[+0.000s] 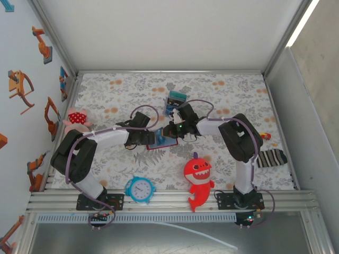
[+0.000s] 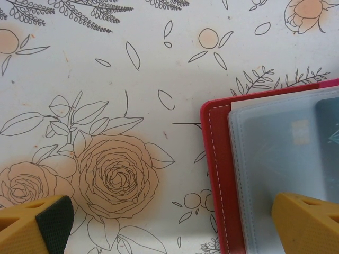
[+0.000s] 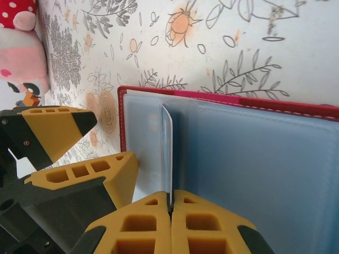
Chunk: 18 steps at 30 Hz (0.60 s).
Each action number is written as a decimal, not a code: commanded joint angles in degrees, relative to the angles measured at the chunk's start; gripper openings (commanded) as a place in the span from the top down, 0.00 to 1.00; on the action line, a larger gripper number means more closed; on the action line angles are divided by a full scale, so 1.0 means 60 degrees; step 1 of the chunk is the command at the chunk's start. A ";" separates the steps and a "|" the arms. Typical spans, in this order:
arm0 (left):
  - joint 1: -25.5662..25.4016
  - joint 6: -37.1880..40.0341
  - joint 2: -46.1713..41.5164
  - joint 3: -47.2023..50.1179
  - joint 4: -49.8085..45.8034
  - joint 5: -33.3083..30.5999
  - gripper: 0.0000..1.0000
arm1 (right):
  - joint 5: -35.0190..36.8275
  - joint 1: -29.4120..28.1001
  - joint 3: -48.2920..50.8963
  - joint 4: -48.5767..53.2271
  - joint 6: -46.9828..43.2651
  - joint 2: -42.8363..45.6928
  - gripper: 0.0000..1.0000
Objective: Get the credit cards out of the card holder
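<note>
Right gripper (image 3: 170,203): clamped tight on the near edge of one credit card (image 3: 167,143), which stands upright out of the card holder (image 3: 254,159) lying open mid-table. Left gripper (image 2: 172,227): spread wide over the holder's corner, gripping nothing. Risks: the thin pinch may slip; the unpinned holder may lift with the card. Clearance: the two grippers crowd close; bare cloth (image 2: 132,79) lies past the stitched edge.

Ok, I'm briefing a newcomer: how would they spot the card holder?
On the floral table, look just beyond the blue clock and red shark toy. The card holder lies open there: the only flat red thing, pale blue-grey sleeves inside.
</note>
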State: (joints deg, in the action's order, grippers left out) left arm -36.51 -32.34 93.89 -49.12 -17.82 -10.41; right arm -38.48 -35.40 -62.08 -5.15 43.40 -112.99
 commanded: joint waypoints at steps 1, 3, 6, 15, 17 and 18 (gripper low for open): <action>0.0147 0.0159 0.0098 0.0146 -0.0750 -0.0143 0.03 | 0.0473 0.0111 0.0110 0.0673 -0.0371 0.0403 1.00; 0.0206 0.0170 0.0095 0.0132 -0.0752 -0.0152 0.03 | 0.0616 0.0121 0.0081 0.0882 -0.0493 0.0475 1.00; 0.0249 0.0204 0.0101 0.0067 -0.0736 -0.0160 0.03 | 0.0627 0.0157 0.0098 0.1002 -0.0580 0.0601 1.00; 0.0293 0.0325 -0.0003 -0.0177 -0.0913 -0.0314 0.03 | 0.0515 0.0172 -0.0105 0.1415 -0.0981 0.0996 1.00; 0.0283 0.0321 -0.0010 -0.0162 -0.0868 -0.0346 0.03 | 0.0535 0.0168 -0.0153 0.1536 -0.1099 0.1102 1.00; 0.0275 0.0319 -0.0010 -0.0162 -0.0852 -0.0372 0.03 | 0.0560 0.0172 -0.0183 0.1621 -0.1158 0.1136 1.00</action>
State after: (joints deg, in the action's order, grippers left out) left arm -35.16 -31.86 93.89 -49.76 -19.29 -11.03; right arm -36.12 -34.72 -62.08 2.09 38.85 -108.84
